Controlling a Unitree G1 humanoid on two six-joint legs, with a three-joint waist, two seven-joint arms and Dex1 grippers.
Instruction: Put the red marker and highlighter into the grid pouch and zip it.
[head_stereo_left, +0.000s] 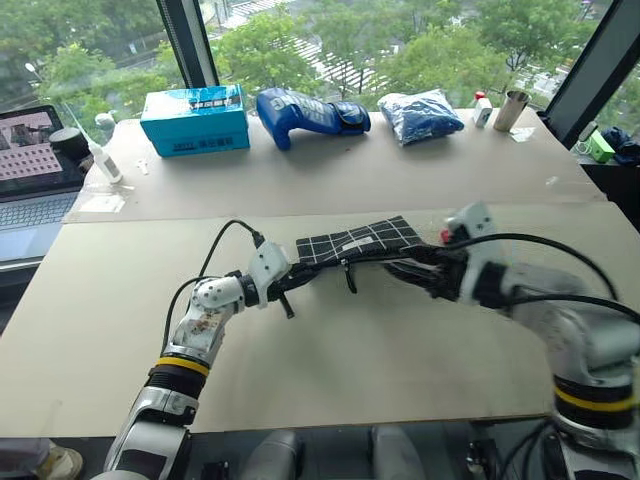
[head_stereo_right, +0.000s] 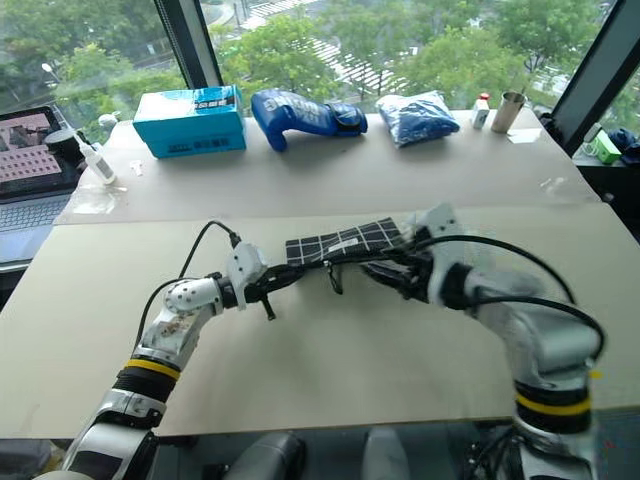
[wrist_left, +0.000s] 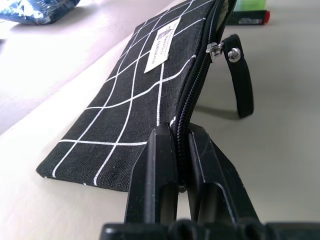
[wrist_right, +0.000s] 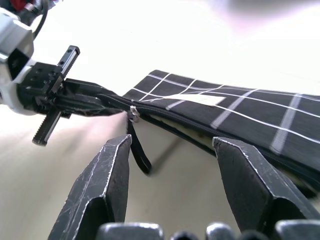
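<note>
So the left gripper (wrist_left: 182, 145) is pinched tight on the near end of the grid pouch (head_stereo_left: 362, 241), holding it up off the table (head_stereo_left: 400, 350) around the middle. The right gripper (wrist_right: 172, 165) sits at the other end, fingers spread apart, nothing in them. Zipper strap (wrist_left: 241, 75) dangles down. Blue box (head_stereo_left: 195, 120) at the far edge.

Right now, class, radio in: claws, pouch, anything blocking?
Left claw shut on pouch end. Right claw open, near zipper strap. Nothing blocking.
</note>
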